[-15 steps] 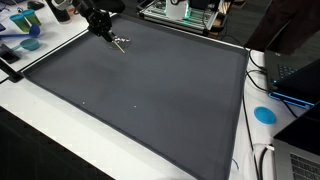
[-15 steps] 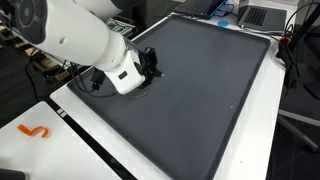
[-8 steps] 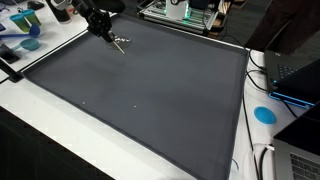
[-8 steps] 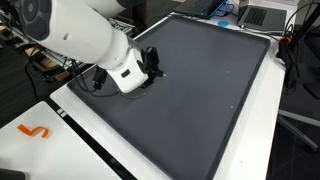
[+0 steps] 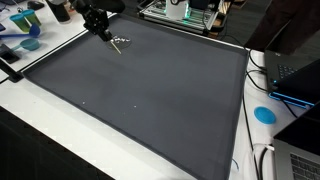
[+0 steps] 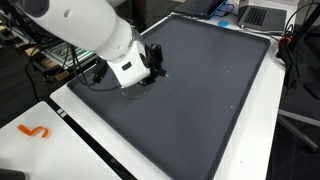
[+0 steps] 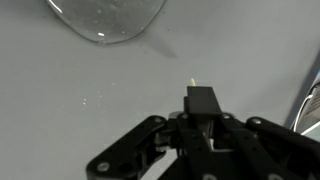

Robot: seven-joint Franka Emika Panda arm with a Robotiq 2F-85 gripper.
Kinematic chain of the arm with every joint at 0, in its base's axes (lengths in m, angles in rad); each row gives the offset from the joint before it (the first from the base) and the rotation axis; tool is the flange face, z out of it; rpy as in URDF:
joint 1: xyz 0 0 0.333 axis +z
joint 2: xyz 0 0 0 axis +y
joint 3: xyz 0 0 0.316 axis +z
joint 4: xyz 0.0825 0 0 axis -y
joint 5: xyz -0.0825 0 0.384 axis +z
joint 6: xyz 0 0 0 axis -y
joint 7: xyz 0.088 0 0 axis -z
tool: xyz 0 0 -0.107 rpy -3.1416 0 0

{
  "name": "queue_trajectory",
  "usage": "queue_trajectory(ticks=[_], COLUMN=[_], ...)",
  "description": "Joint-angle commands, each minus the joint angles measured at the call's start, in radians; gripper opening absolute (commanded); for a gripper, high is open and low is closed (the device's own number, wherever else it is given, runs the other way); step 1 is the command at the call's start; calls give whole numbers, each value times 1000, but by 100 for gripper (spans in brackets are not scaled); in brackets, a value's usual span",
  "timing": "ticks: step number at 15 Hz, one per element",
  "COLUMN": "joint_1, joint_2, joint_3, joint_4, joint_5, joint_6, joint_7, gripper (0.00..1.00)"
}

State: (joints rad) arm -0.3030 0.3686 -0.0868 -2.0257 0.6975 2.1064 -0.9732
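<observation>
Clear round dish lies on mat (image 5: 150, 100), near mat corner. Tool (image 5: 104, 34) low over same corner, jaws seemingly pressed together on a thin pale stick. Risk: descending closed, tool scrapes dish (image 7: 105, 20), shoves it across mat.

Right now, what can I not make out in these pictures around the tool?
1. Small thin thing in the tool's jaws: too small to name, in an exterior view.
2. Clear rounded piece: wrist view, blurred, cut off by the top edge.
3. Tool's jaws, open or shut: dark against the dark mat in both exterior views; the wrist view's bottom edge cuts the links.
</observation>
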Motion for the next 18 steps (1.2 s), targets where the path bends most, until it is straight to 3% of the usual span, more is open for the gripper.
queue_trajectory(ticks=[1, 10, 18], joint_1=[40, 108, 150], joint_2=[-74, -236, -366], joint_3=[-20, -30, -26], joint_4=[-63, -184, -262], joint_5=[-73, -438, -727], joint_6=[57, 190, 145], joint_7=[107, 503, 794], gripper=[4, 4, 4])
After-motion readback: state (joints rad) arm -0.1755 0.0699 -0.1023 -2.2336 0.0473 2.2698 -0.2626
